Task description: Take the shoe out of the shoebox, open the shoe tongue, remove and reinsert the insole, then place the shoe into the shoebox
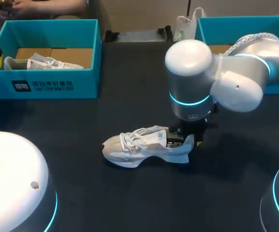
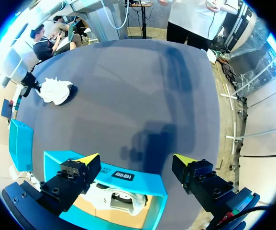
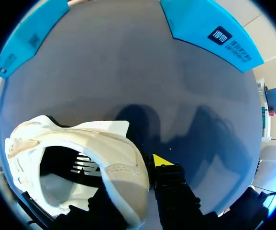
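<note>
A white sneaker (image 1: 144, 146) stands upright in the middle of the dark table, toe toward my left. My right gripper (image 1: 190, 136) comes down at its heel and is shut on the heel collar. In the right wrist view the sneaker (image 3: 114, 158) has its opening facing the camera; one yellow fingertip (image 3: 162, 159) sits outside the heel wall and the other is hidden inside. My left gripper (image 2: 137, 160) hangs open and empty above the left teal shoebox (image 2: 128, 176). From there the sneaker (image 2: 55, 91) shows far ahead.
The left shoebox (image 1: 47, 84) stands at the back left and holds a second white shoe (image 1: 37, 63). Another teal box (image 1: 226, 26) stands at the back right behind my right arm. My left arm's housing (image 1: 8, 183) fills the near left corner.
</note>
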`<state>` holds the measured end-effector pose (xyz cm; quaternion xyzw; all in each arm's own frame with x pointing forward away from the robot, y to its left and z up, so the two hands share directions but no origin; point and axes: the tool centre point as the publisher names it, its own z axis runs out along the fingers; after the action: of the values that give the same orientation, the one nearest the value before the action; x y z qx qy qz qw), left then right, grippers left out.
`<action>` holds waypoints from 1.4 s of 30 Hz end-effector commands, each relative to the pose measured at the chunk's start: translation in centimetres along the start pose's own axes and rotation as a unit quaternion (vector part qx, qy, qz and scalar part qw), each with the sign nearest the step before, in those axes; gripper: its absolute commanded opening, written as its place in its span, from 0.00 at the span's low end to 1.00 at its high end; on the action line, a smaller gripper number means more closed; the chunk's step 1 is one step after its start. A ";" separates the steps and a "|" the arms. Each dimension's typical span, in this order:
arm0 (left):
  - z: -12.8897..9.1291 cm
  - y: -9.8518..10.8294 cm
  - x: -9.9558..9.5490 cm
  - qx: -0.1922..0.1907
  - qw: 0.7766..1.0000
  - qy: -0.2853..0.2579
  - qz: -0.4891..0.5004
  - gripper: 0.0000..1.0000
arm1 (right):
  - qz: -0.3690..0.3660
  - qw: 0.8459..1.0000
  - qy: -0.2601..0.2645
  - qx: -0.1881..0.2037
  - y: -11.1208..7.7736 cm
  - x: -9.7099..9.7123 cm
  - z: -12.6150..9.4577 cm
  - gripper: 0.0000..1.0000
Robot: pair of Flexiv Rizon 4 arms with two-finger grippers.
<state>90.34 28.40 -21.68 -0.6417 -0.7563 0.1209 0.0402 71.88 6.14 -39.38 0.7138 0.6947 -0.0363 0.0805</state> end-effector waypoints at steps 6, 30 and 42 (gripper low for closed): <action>-0.1 -0.1 0.0 -0.001 1.000 0.002 0.000 1.00 | 0.003 1.000 0.002 0.002 0.4 0.1 0.1 0.35; -0.1 -0.1 0.0 -0.001 1.000 0.002 0.000 1.00 | -0.090 0.993 0.068 -0.036 -0.4 -2.0 -9.4 1.00; -0.1 -0.1 0.0 -0.001 1.000 0.002 0.000 1.00 | -0.353 0.922 0.082 -0.134 -0.9 -1.7 -13.4 1.00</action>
<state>90.34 28.41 -21.69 -0.6417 -0.7563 0.1209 0.0401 70.84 7.47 -26.77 0.5093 0.8554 0.0548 0.0769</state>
